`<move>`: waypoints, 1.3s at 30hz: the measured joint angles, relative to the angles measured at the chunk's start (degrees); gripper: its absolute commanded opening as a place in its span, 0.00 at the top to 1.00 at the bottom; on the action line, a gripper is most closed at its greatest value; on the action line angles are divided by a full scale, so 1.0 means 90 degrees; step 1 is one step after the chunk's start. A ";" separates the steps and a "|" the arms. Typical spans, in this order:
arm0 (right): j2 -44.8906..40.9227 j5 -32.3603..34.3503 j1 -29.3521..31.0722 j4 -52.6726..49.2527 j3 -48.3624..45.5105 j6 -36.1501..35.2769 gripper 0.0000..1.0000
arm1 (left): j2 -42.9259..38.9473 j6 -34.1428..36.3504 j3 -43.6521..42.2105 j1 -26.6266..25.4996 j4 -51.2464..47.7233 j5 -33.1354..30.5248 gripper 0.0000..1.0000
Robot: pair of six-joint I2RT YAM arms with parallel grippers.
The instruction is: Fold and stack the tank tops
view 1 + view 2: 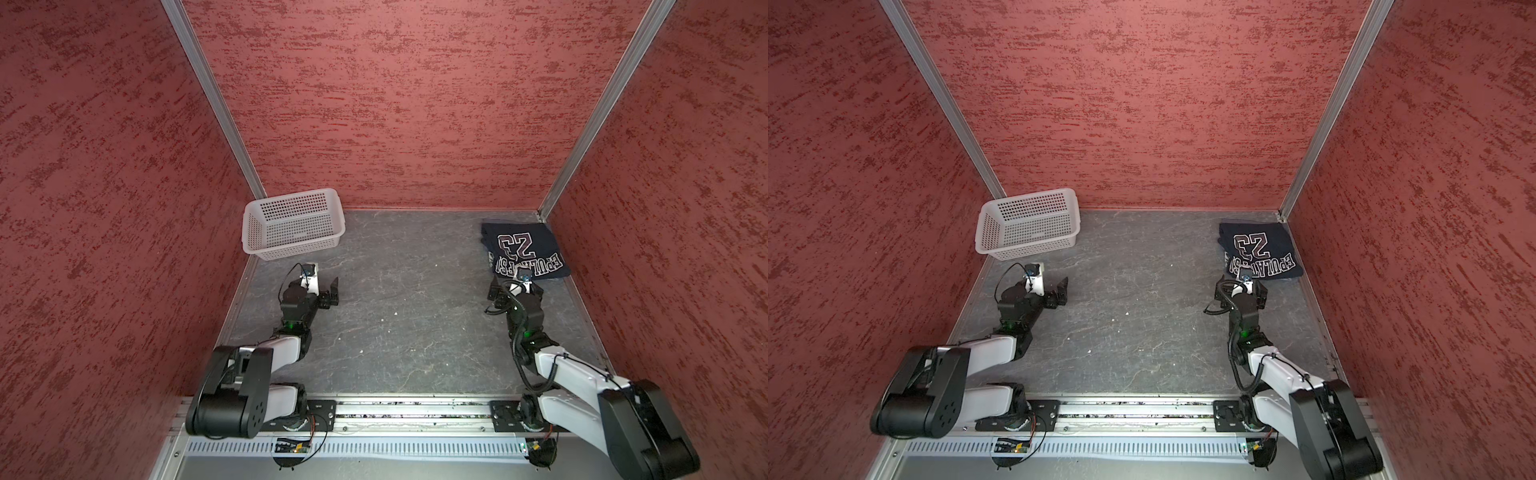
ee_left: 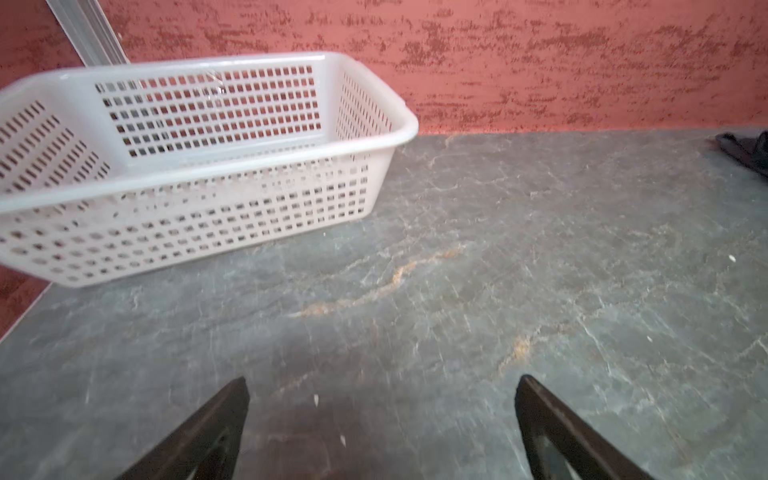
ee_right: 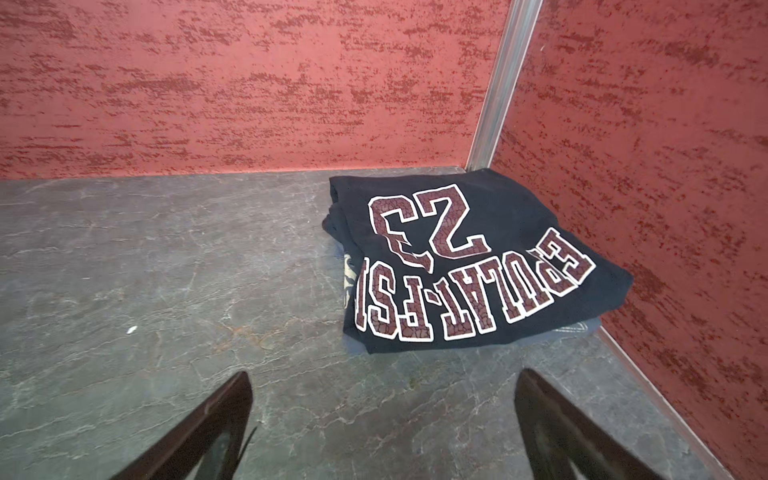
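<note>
Okay, both claws are spread wide and carrying nothing. On my left wrist feed the left gripper (image 2: pixel 382 382) shows its two dark fingers well apart with only bare grey bench (image 2: pixel 498 270) between them. It hangs low over the left side of the bench, close to the white basket (image 2: pixel 208 232) but not touching it. That basket sits in the far left corner, and through the holes I can see nothing lying in it. In both top views the left gripper (image 1: pixel 332 293) (image 1: pixel 1061 291) points toward the far wall, just in front of the basket (image 1: pixel 299 249) (image 1: pixel 1034 249).

Now the right side. The right gripper (image 3: pixel 384 376) is just as wide, fingers apart over bare bench, just short of the clothes and clear of them. The navy tank top (image 3: pixel 478 257) lies folded in the far right corner, close to both red walls (image 3: pixel 249 83), with its maroon, white-edged "23" and lettering facing up and reading upside down to me. Under it a sliver of the grey-blue tank top (image 3: pixel 579 330) peeks out along the near edge, so the two lie stacked, navy on top. Both top views show the same pile (image 1: pixel 523 249) (image 1: pixel 1258 249) in that corner, with the right arm's wrist covering its near edge.
</note>
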 measured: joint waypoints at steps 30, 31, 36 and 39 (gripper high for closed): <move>0.2679 -0.1902 -0.1581 0.2980 0.0323 0.0289 0.01 | 0.1120 -0.0493 0.0641 0.0508 0.0517 -0.0172 0.00; 0.2679 -0.1865 -0.1581 0.2980 0.0323 0.0308 0.01 | 0.1120 -0.0493 0.0641 0.0508 0.0508 -0.0180 0.00; 0.2679 -0.1780 -0.1581 0.2985 0.0323 0.0347 0.01 | 0.1120 -0.0493 0.0641 0.0508 0.0493 -0.0199 0.00; 0.2679 -0.1780 -0.1581 0.2985 0.0323 0.0345 0.01 | 0.1120 -0.0493 0.0641 0.0508 0.0481 -0.0202 0.00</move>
